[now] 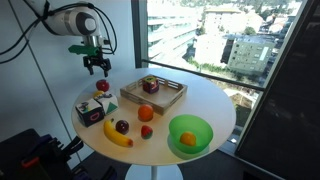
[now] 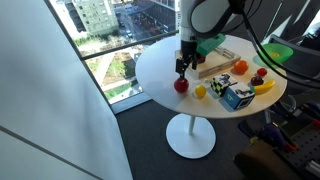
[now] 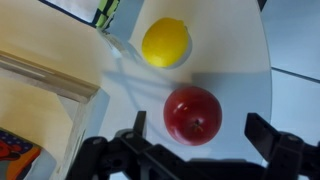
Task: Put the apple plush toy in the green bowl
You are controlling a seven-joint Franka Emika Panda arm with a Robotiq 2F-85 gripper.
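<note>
The apple, small, round and bright red with a dark stem, lies on the white table near its edge; it shows in both exterior views (image 1: pixel 102 86) (image 2: pixel 181 85). My gripper (image 3: pixel 198 128) is open and hangs several centimetres above it, not touching; it shows in both exterior views (image 1: pixel 97 66) (image 2: pixel 183 66). The lime-green bowl (image 1: pixel 203 124) (image 2: pixel 281 50) stands on the opposite side of the table, with an orange thing inside it.
A yellow lemon (image 3: pixel 166 42) (image 2: pixel 200 91) lies next to the apple. A wooden tray (image 1: pixel 165 100) (image 3: pixel 35 85) holds a small colourful cube. Two colourful boxes (image 1: pixel 90 112), a banana (image 1: pixel 118 135), a dark plum (image 1: pixel 122 126) and two orange-red fruits (image 1: pixel 145 131) lie between.
</note>
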